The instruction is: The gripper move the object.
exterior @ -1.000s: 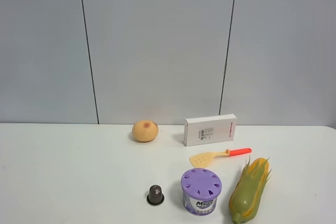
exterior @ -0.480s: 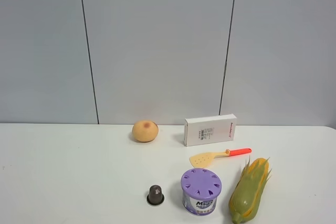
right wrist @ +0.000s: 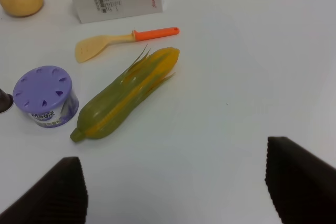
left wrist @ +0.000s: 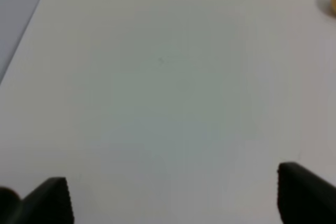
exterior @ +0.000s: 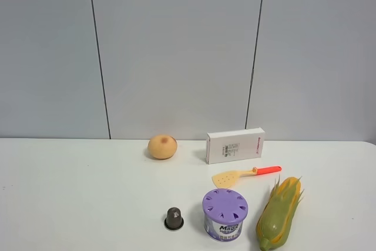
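The long toy corn cob (exterior: 279, 214), green husk with yellow kernels, lies on the white table at the front right; it also shows in the right wrist view (right wrist: 125, 94). My right gripper (right wrist: 176, 192) is open, its two black fingertips (right wrist: 296, 174) wide apart, back from the corn and holding nothing. My left gripper (left wrist: 176, 195) is open over bare table at the left, holding nothing. Neither gripper shows in the exterior high view.
A purple-lidded can (exterior: 225, 214) stands just left of the corn, with a small dark capsule (exterior: 174, 218) further left. A yellow spatula with red handle (exterior: 245, 174), a white box (exterior: 235, 144) and a round peach-orange fruit (exterior: 162, 146) lie behind.
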### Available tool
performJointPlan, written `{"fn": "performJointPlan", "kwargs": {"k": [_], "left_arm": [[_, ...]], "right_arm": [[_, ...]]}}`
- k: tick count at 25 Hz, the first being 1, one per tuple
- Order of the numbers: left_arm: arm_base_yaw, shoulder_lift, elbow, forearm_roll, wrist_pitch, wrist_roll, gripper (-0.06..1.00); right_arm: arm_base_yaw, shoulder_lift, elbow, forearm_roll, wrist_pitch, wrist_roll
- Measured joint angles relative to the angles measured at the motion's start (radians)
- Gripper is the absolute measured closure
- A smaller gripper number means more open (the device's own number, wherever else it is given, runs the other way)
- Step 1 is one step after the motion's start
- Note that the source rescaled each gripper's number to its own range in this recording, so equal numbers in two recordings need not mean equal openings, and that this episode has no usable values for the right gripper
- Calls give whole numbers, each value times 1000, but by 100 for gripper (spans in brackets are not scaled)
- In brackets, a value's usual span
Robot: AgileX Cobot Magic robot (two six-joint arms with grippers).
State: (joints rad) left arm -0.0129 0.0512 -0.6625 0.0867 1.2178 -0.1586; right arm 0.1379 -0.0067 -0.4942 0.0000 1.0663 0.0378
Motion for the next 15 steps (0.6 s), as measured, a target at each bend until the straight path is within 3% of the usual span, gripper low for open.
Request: {"fn": "performJointPlan", "kwargs": {"k": [15], "left_arm": [[0, -55, 115, -44, 1, -43, 30]], "right_arm": [[0, 0, 0, 0, 0, 0]]}}
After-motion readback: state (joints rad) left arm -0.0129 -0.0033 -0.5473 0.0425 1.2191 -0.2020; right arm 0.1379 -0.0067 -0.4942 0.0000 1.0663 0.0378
